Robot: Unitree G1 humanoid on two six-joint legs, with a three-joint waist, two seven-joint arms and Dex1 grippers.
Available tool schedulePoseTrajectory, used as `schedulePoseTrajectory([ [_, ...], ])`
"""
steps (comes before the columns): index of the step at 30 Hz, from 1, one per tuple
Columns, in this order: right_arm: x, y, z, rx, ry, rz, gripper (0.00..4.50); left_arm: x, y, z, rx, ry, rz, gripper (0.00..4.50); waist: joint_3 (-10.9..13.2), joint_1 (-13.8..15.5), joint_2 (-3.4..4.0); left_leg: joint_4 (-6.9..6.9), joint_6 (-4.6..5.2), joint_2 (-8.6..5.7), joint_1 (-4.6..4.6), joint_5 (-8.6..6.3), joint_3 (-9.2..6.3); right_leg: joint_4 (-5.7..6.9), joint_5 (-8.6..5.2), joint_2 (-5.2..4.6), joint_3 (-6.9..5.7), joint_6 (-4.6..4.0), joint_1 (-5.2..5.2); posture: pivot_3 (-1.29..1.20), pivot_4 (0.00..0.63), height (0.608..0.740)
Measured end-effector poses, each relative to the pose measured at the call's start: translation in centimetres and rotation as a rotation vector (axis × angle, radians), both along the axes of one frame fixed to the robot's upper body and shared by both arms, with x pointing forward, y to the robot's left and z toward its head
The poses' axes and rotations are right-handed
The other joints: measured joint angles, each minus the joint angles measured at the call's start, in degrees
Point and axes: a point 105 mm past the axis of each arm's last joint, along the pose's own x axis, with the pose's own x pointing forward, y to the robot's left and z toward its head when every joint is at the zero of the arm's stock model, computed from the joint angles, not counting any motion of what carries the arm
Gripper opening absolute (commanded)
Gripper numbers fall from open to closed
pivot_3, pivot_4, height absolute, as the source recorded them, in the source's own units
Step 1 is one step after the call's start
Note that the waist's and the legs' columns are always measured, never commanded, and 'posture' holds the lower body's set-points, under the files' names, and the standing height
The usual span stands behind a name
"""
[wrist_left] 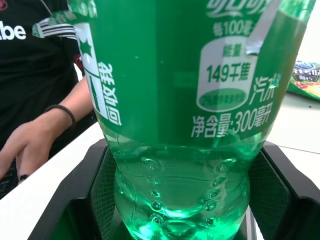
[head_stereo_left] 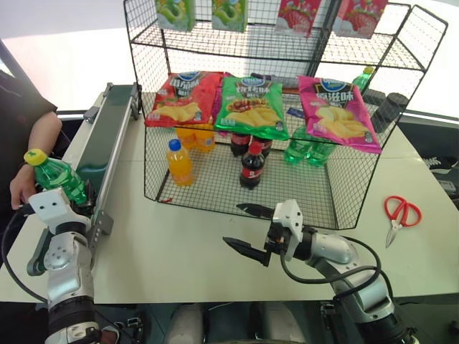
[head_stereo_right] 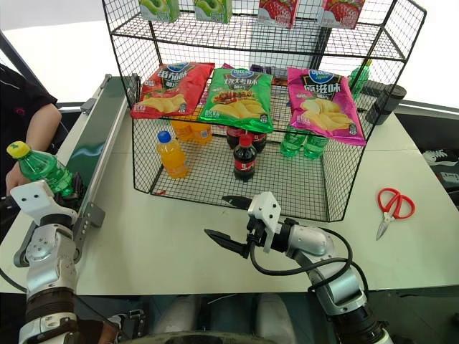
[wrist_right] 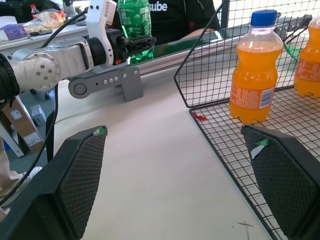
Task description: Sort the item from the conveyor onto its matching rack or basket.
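The item, a green soda bottle (head_stereo_left: 59,178) with a yellow cap, leans at the near end of the conveyor (head_stereo_left: 107,125). My left gripper (wrist_left: 182,200) is shut on its lower body, one black finger (wrist_left: 85,185) on each side. The right wrist view shows that same grip (wrist_right: 135,42). The black wire rack (head_stereo_left: 301,197) stands on the white table to the right of the belt. My right gripper (head_stereo_left: 247,229) hangs open and empty over the table just in front of the rack's lowest tier, its fingers (wrist_right: 80,175) wide apart.
A person's hand (head_stereo_left: 21,188) rests just left of the held bottle. The rack's lowest tier holds an orange-drink bottle (head_stereo_left: 179,163), a cola bottle (head_stereo_left: 250,166) and green bottles (head_stereo_left: 308,152), with chip bags (head_stereo_left: 251,106) above. Red scissors (head_stereo_left: 401,213) lie at the right.
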Motion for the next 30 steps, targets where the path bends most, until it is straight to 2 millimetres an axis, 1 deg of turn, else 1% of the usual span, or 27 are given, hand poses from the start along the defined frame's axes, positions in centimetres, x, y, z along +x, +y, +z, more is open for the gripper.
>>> schedulePoseTrajectory([
  [5, 0.0, -0.1, 0.2, -0.005, -0.01, 0.0, 4.5, 0.0, 0.1, 0.3, 0.008, 0.0, -0.009, 2.99, 0.02, -0.06, -0.09, 0.0, 0.0, 0.0, -0.07, 0.0, 0.0, 0.0, 0.0, 0.0, 0.0, 0.0, -0.07, 0.0, 0.15, 0.74],
  [7, 0.3, -0.2, 0.5, -0.008, -0.024, -0.007, 4.5, 0.2, 0.1, 1.2, 0.025, -0.014, -0.034, 2.99, 0.02, -0.12, -0.31, 0.01, -0.01, 0.0, -0.28, 0.01, -0.02, 0.02, 0.01, 0.0, -0.02, 0.01, -0.24, 0.0, 0.15, 0.74],
  [9, 0.6, -0.3, 0.9, -0.01, -0.043, -0.012, 4.5, 0.5, -0.5, 3.2, 0.064, -0.061, -0.1, 2.99, 0.0, -0.14, -0.46, 0.06, -0.05, 0.0, -0.55, 0.03, -0.06, 0.02, 0.06, 0.0, -0.07, 0.07, -0.44, 0.0, 0.15, 0.74],
  [11, 0.8, -0.5, 1.2, -0.013, -0.056, -0.021, 4.5, 0.8, -2.3, 5.7, 0.105, -0.125, -0.223, 2.99, -0.01, 0.03, -0.47, 0.09, -0.07, -0.08, -0.72, 0.04, -0.08, 0.01, 0.1, -0.08, -0.09, 0.14, -0.58, 0.0, 0.15, 0.74],
  [12, 1.0, -0.7, 1.4, -0.014, -0.065, -0.026, 4.5, 0.8, -3.8, 7.2, 0.127, -0.162, -0.314, 2.99, 0.01, -0.02, -0.44, 0.08, -0.06, -0.16, -0.72, 0.04, -0.08, -0.02, 0.11, -0.14, -0.08, 0.15, -0.57, 0.0, 0.15, 0.74],
  [14, 1.3, -0.9, 1.8, -0.009, -0.078, -0.034, 4.5, 0.5, -6.7, 8.6, 0.142, -0.196, -0.473, 2.99, 0.02, -0.28, -0.4, 0.08, -0.05, -0.22, -0.71, 0.03, -0.07, -0.09, 0.11, -0.22, -0.08, 0.15, -0.53, 0.0, 0.15, 0.74],
  [16, 1.5, -1.0, 2.4, 0.004, -0.091, -0.034, 4.5, -0.1, -9.2, 8.5, 0.131, -0.186, -0.611, 2.99, 0.05, -0.66, -0.34, 0.08, 0.0, -0.24, -0.7, 0.0, -0.07, -0.12, 0.1, -0.23, -0.08, 0.15, -0.49, 0.0, 0.15, 0.74],
  [18, 1.7, -1.3, 2.8, 0.015, -0.099, -0.042, 4.5, -0.6, -11.3, 7.4, 0.113, -0.133, -0.733, 2.99, 0.06, -1.37, -0.33, 0.06, 0.01, -0.22, -0.69, 0.0, -0.07, -0.11, 0.1, -0.21, -0.09, 0.14, -0.49, 0.0, 0.15, 0.74],
  [21, 1.8, -1.4, 3.2, 0.021, -0.1, -0.05, 4.5, -1.5, -14.6, 5.5, 0.14, -0.033, -0.929, 2.99, 0.11, -1.6, -0.25, 0.05, 0.0, -0.19, -0.66, 0.01, -0.07, -0.04, 0.09, -0.15, -0.09, 0.12, -0.5, 0.0, 0.15, 0.74],
  [25, 1.6, -0.4, 3.8, 0.038, -0.108, -0.029, 4.5, -2.6, -19.4, 3.6, 0.165, 0.032, -1.172, 2.99, 0.17, -1.29, -0.14, 0.12, 0.01, -0.21, -0.66, 0.02, -0.08, -0.02, 0.03, -0.15, -0.09, 0.01, -0.46, 0.0, 0.15, 0.74],
  [27, 1.5, 0.1, 4.0, 0.055, -0.1, -0.021, 4.5, -2.5, -21.5, 3.2, 0.161, 0.032, -1.257, 2.99, 0.18, -1.12, -0.14, 0.17, 0.02, -0.22, -0.67, 0.03, -0.09, -0.03, 0.03, -0.15, -0.1, 0.02, -0.42, 0.0, 0.15, 0.74],
  [30, 1.5, 0.6, 4.2, 0.081, -0.086, -0.027, 4.5, -1.8, -24.4, 3.1, 0.167, 0.001, -1.365, 2.99, 0.17, -1.07, -0.14, 0.22, 0.03, -0.26, -0.68, 0.03, -0.09, -0.03, 0.11, -0.13, -0.12, 0.15, -0.39, 0.0, 0.15, 0.74],
])
